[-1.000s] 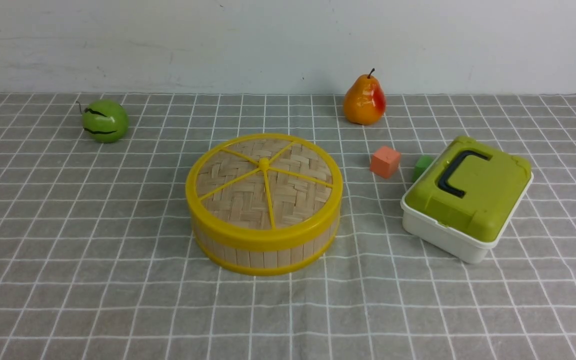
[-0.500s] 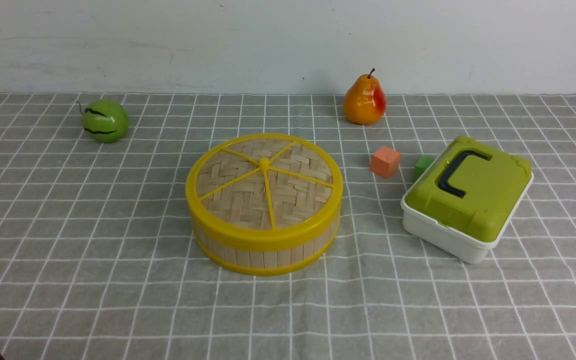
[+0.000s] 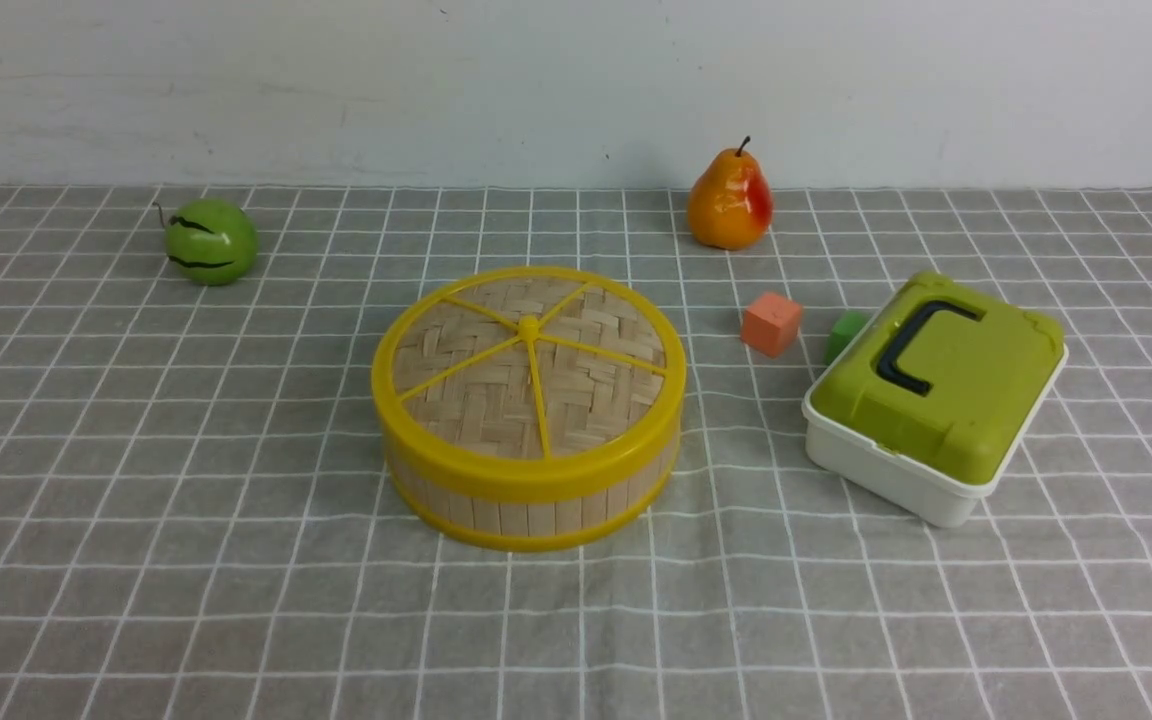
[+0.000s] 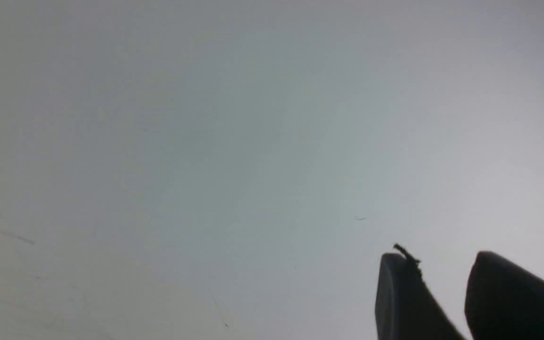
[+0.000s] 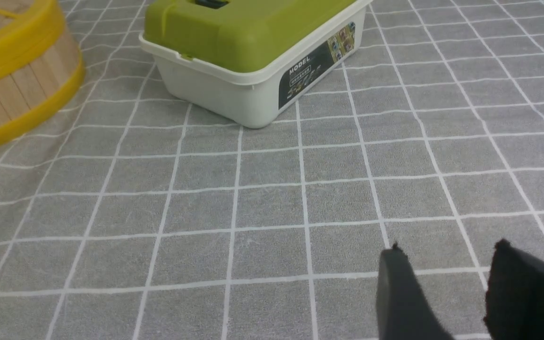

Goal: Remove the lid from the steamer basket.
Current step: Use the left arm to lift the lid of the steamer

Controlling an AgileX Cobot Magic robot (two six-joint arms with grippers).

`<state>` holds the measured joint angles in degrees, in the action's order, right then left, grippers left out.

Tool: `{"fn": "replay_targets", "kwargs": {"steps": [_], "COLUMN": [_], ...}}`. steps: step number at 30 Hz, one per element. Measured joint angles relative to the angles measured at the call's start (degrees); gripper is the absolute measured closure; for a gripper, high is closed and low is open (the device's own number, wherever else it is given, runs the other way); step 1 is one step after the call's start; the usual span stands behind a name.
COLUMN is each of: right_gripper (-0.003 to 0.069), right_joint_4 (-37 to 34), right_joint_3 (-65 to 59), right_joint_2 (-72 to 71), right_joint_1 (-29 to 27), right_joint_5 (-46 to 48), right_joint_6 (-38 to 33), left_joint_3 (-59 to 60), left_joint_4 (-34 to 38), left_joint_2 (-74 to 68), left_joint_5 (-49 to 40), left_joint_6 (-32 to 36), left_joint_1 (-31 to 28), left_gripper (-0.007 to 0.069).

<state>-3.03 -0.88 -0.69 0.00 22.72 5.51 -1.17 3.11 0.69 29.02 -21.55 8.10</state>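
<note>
The lid (image 3: 528, 365), a woven bamboo disc with a yellow rim and spokes, sits closed on the steamer basket (image 3: 526, 500) in the middle of the checked cloth. The basket's wall also shows in the right wrist view (image 5: 12, 89). Neither gripper shows in the front view. My left gripper (image 4: 442, 257) is open and empty and faces a plain grey wall. My right gripper (image 5: 446, 248) is open and empty, low over the cloth, on the near side of the green-lidded box, far from the basket.
A white box with a green lid (image 3: 936, 395) stands right of the basket; it also shows in the right wrist view (image 5: 248, 52). An orange cube (image 3: 770, 323) and a green cube (image 3: 844, 332) lie behind it. A pear (image 3: 728, 203) and a green fruit (image 3: 209, 241) stand at the back.
A dark bit showed at the bottom left corner of the front view half a second ago and is gone now. Nothing on the table has moved.
</note>
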Motion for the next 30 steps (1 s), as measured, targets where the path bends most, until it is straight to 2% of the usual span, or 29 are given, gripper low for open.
{"fn": "replay_targets", "kwargs": {"steps": [5, 9, 12, 15, 19, 21, 23, 28, 30], "right_gripper": [0.0418, 0.0418, 0.0418, 0.0418, 0.0418, 0.0418, 0.0418, 0.0418, 0.0418], "right_joint_4": [0.0, 0.0, 0.0, 0.0, 0.0, 0.0, 0.0, 0.0, 0.0], "right_joint_3": [0.0, 0.0, 0.0, 0.0, 0.0, 0.0, 0.0, 0.0, 0.0], "right_joint_2": [0.0, 0.0, 0.0, 0.0, 0.0, 0.0, 0.0, 0.0, 0.0], "right_joint_1": [0.0, 0.0, 0.0, 0.0, 0.0, 0.0, 0.0, 0.0, 0.0], "right_joint_5": [0.0, 0.0, 0.0, 0.0, 0.0, 0.0, 0.0, 0.0, 0.0], "right_joint_6": [0.0, 0.0, 0.0, 0.0, 0.0, 0.0, 0.0, 0.0, 0.0], "left_joint_3": [-17.16, -29.12, -34.7, -44.35, -51.16, -56.31, -60.54, -70.75, -79.48], "left_joint_4": [-2.21, -2.67, -3.11, -1.67, 1.11, 4.3, 5.39, 3.74, -0.31], "left_joint_2": [-7.23, -20.41, -29.38, -43.99, -53.32, -60.47, -66.19, -78.05, -85.79], "left_joint_5": [-20.66, -32.5, -35.85, -45.51, -52.62, -56.22, -58.68, -64.96, -70.18], "left_joint_6": [2.53, 4.89, 5.08, 6.33, 11.41, 15.29, 16.43, 14.7, 8.77], "left_joint_1": [0.0, 0.0, 0.0, 0.87, 4.82, 9.08, 12.01, 16.32, 17.96], "left_gripper": [0.0636, 0.0637, 0.0637, 0.0637, 0.0637, 0.0637, 0.0637, 0.0637, 0.0636]}}
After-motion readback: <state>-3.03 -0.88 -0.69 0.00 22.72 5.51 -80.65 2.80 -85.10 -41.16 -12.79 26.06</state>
